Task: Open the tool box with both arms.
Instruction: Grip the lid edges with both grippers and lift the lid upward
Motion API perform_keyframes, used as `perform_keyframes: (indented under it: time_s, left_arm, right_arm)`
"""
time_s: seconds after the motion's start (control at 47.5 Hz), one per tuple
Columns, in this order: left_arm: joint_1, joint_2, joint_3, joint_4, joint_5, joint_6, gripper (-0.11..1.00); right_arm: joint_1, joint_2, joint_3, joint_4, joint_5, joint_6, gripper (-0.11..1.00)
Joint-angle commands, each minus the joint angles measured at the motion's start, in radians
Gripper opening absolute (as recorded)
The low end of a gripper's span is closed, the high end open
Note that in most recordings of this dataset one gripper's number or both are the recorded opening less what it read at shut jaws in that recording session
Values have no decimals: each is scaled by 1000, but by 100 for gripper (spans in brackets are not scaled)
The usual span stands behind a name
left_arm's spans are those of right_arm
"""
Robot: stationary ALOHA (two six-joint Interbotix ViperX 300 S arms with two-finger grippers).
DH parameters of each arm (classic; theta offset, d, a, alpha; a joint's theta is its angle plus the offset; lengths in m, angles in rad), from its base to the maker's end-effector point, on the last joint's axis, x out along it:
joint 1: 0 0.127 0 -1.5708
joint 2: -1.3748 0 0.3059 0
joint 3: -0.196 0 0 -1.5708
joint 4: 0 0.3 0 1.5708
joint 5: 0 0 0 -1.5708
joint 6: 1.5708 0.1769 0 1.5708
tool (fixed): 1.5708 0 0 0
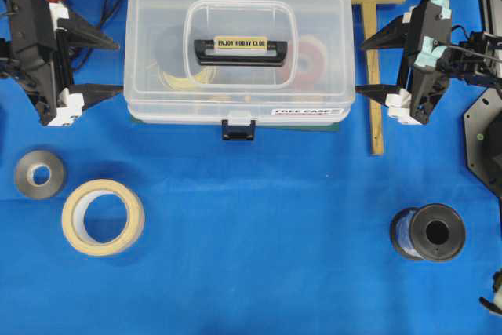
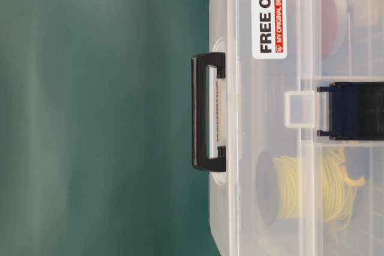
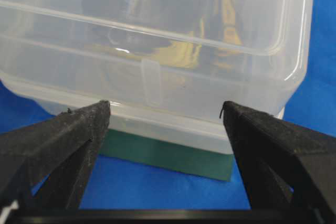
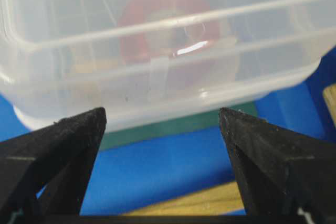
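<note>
The tool box (image 1: 239,76) is a clear plastic case lying in the upper middle of the blue table, lid down. Its black handle (image 1: 239,43) stands up from the top and the dark blue latch (image 1: 238,127) sits at the front edge. My left gripper (image 1: 118,64) stands open at the box's left end, and in the left wrist view its tips (image 3: 165,109) reach just short of the tool box (image 3: 157,51). My right gripper (image 1: 361,67) is open at the right end, also facing the tool box (image 4: 157,51) with nothing between its fingers (image 4: 161,114).
A wooden mallet (image 1: 372,45) lies just under and behind the right gripper. A green mat (image 1: 314,125) sits beneath the box. A grey tape roll (image 1: 23,178) and a masking tape roll (image 1: 72,217) lie front left, and a black spool (image 1: 451,233) front right.
</note>
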Motion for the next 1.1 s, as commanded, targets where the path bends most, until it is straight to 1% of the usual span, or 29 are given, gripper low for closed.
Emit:
perform_keyframes:
  time_s: [0.0,0.147,0.379,0.695,1.074]
  left_arm:
    - [5,12,-34,-2,-21,-3,92]
    - [5,31,-44,-2,-23,-3,92]
    - [11,20,-44,-3,-23,-2,92]
    - [15,12,-75,-2,-25,0,92]
    - [18,-84,-77,-2,-5,2,92]
  right_arm:
    - [-2,3,-31,-2,-25,3,85]
    - [-2,11,-43,-2,-29,2,84]
    - [2,9,-55,-3,-29,3,84]
    - [11,8,-95,-3,-25,0,84]
    - [11,-28,-133,-6,26,-5,84]
